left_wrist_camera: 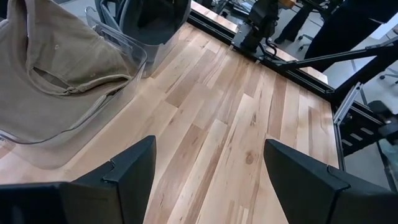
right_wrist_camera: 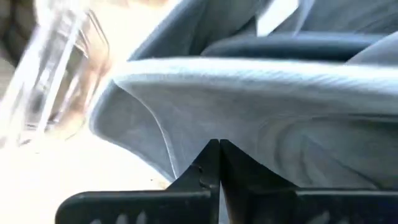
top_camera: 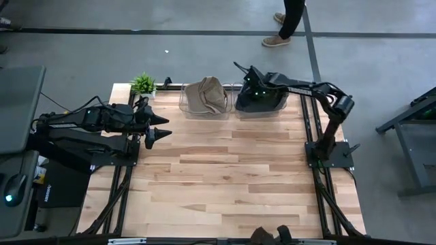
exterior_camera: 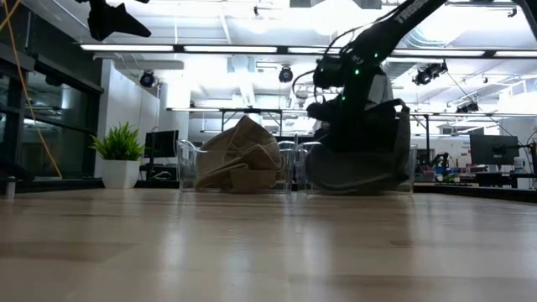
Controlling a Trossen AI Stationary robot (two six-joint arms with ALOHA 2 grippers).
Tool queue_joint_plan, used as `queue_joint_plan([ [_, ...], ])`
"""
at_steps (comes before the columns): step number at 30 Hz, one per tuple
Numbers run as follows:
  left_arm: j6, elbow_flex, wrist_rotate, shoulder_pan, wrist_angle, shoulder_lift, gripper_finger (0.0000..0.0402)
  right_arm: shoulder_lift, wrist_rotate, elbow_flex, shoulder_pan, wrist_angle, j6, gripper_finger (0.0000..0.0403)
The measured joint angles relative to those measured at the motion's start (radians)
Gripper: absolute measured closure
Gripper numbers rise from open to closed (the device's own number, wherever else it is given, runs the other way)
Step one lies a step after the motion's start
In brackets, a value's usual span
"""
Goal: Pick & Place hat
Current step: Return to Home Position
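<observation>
1. The right gripper (right_wrist_camera: 219,163) has its two dark fingers pressed together, tip to tip. It sits low in the pile, right against the soft gray fabric cap (right_wrist_camera: 249,99).
2. From so close I cannot tell whether a fold of that cap is nipped between the tips or only lies behind them.
3. The gray cap lies with darker caps in the right transparent plastic bin (top_camera: 238,107), upper centre of the high view, so the placing looks done.
4. Just left of it stands the left transparent plastic bin (top_camera: 184,109), stuffed with tan fabric caps (top_camera: 204,95).
5. The pale wooden slatted table (top_camera: 225,177) shows no other cap.
6. The left gripper (top_camera: 162,128) hangs at centre left of the high view, fingers spread wide and holding nothing.
7. Risk: if cloth is caught, a lift towards home would drag the gray cap up and out of the bin.
8. Risk: the wrist sits deep between the clear walls, so a sideways pull-out could hook the rim and shove or tip the light bin.
9. A small green potted plant (top_camera: 143,83) stands at the upper left table corner, and a person's legs (top_camera: 286,24) show beyond the table at the top.
</observation>
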Motion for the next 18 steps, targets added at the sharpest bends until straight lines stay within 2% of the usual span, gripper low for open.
queue_joint_plan([
  [8,-0.001,0.0,0.0,0.0,0.0,0.0,0.0128,-0.146,-0.008,0.0,0.028,0.012,-0.027,0.0403],
  [18,-0.018,0.001,-0.006,0.0,0.001,-0.03,0.0128,-0.402,0.007,0.0,0.126,0.042,-0.04,0.0403],
])
